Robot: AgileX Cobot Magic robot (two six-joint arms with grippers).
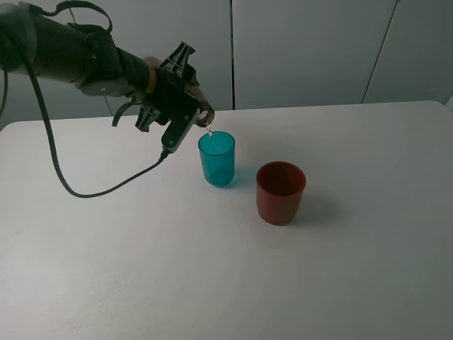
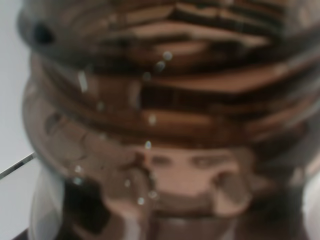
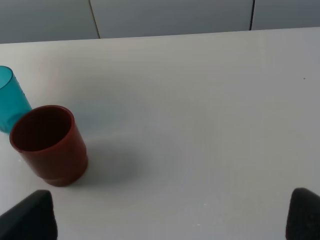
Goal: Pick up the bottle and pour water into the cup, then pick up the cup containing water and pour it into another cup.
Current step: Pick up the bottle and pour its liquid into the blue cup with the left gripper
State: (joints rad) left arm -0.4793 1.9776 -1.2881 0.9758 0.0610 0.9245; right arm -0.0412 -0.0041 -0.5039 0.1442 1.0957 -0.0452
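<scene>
My left gripper [image 1: 175, 99] is shut on the brownish bottle [image 1: 203, 112] and holds it tipped, with its neck just above the rim of the teal cup [image 1: 216, 158]. A thin stream of water falls from the neck into the cup. The bottle's ribbed body [image 2: 165, 125] fills the left wrist view, with droplets inside. The dark-red cup [image 1: 280, 192] stands upright to the right of and a little nearer than the teal one. In the right wrist view the red cup [image 3: 47, 145] and the teal cup's edge [image 3: 10, 97] show. My right gripper [image 3: 167, 220] is open, empty and apart from both cups.
The white table [image 1: 212, 283] carries only the two cups. Its far edge meets a pale panelled wall [image 1: 304, 49]. The left arm's black cable [image 1: 92, 193] loops down over the left part of the table.
</scene>
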